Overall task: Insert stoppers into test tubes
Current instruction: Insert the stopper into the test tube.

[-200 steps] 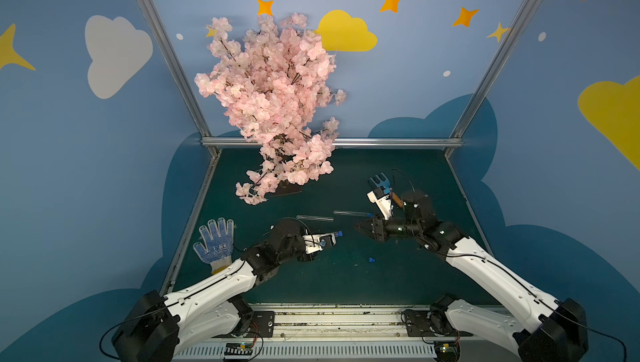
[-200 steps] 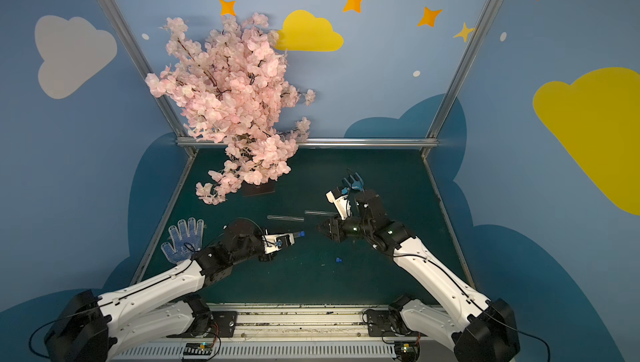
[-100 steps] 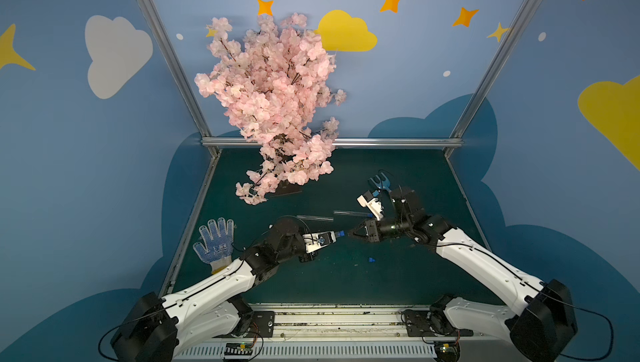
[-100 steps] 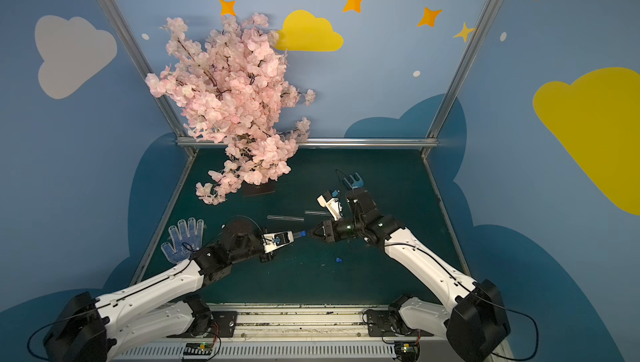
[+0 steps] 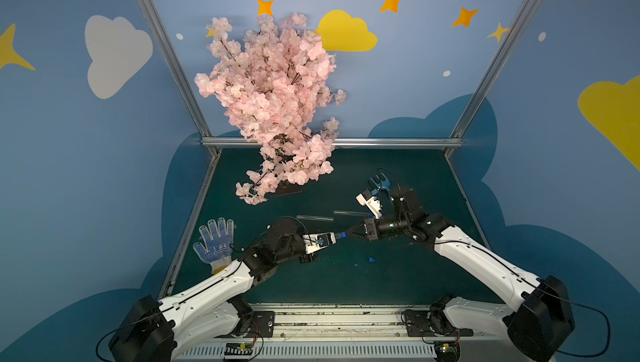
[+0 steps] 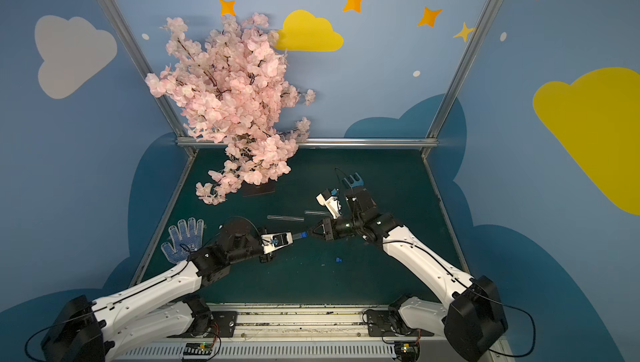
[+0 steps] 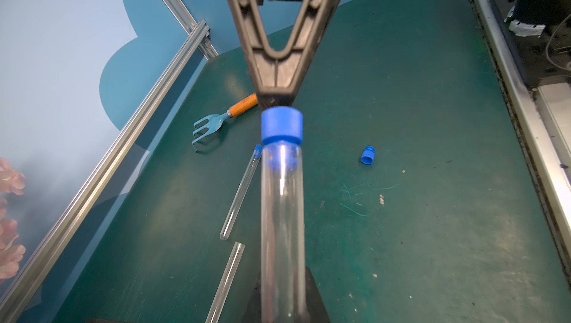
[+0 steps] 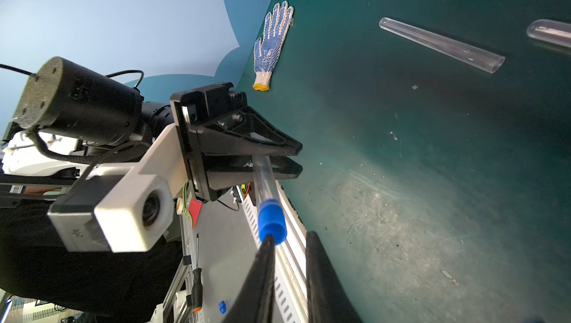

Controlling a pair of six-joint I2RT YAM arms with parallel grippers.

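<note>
While the left gripper [image 8: 297, 160] has its jaws clamped on the held tube [image 7: 282, 213], that tube points toward 3 o'clock over the middle of the green mat [image 5: 398, 273], up off the surface. A blue stopper [image 7: 281, 125] sits in its mouth, with the narrow part inside the glass and the fat part sticking out.

The right gripper [image 8: 290, 237] comes in from 3 o'clock and meets it tip-on. Going by the right wrist view, its jaws stand a narrow gap apart with nothing between them. The stopper isn't in that gap. It's out in front, with one fingertip [image 8: 268, 241] butted against its flat end. So touching, not pinching, far as I can tell.

Rest of the stuff, in a top view: two more tubes lie flat on the mat just past the grippers, around 12 o'clock.
- The capped tube [image 5: 348, 212], nearer the right arm, has a blue plug in its end per the left wrist view.
- The open tube [image 5: 314, 218] lies beside it, toward 9 o'clock.
- A loose stopper [image 5: 372, 260] lies at 5 o'clock from where the grippers meet, well apart from both sets of jaws.
- The toy rake [image 5: 379, 182] is at 1 o'clock.
- The dotted glove [image 5: 214, 242] is at the 9 o'clock edge.
- The pink blossom tree [image 5: 273, 100] is at 11.
</note>
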